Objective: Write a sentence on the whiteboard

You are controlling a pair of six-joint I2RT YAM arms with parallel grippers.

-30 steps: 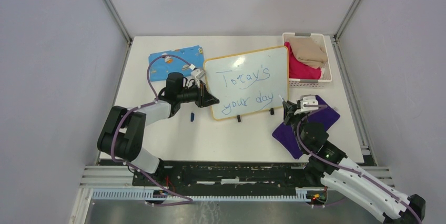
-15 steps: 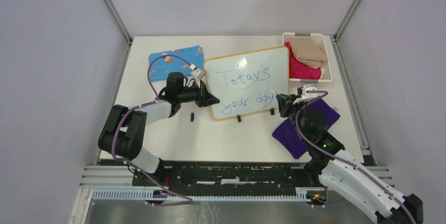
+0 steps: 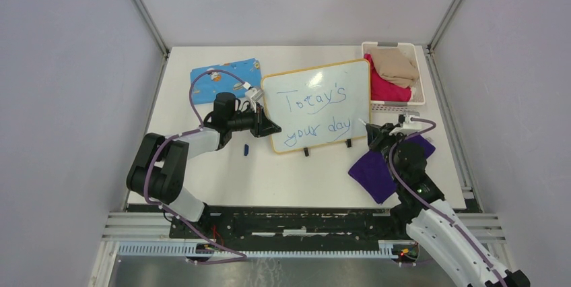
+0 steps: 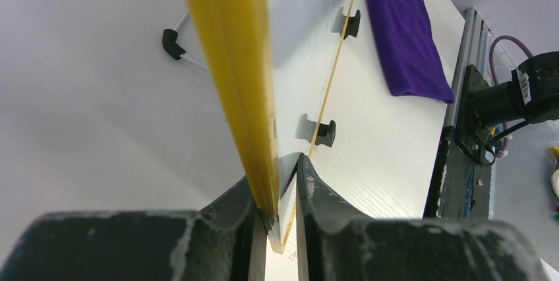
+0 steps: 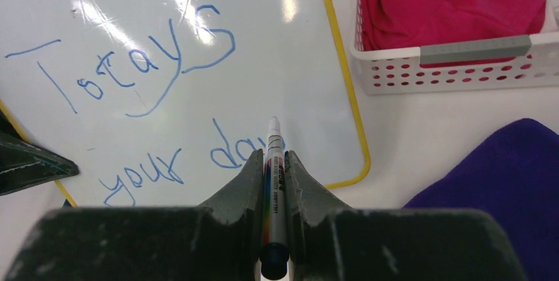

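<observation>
The whiteboard [image 3: 350,78] lies tilted on the table, with two black clips on its near edge. The sentence [image 3: 315,113], in blue marker, reads "Today's your day" in two lines. My left gripper [image 3: 271,127] is shut on the board's left rim, whose yellow edge [image 4: 231,63] shows between the jaws [image 4: 277,185]. My right gripper [image 3: 372,133] is just off the board's lower right corner, shut on a white marker [image 5: 275,169]. The marker's tip points at the board [image 5: 264,50] by the word "day" of the sentence [image 5: 132,76]. I cannot tell if the tip touches.
A white basket [image 3: 397,104] holding pink and beige cloths stands right of the board. A purple cloth [image 3: 374,172] lies under my right arm. A blue patterned cloth [image 3: 225,75] lies behind the left gripper. A small blue cap [image 3: 246,149] lies near the board's left corner.
My right gripper with the marker went left onto the board near "day", then drew back right, off the board's corner. The left gripper and board have not moved.
</observation>
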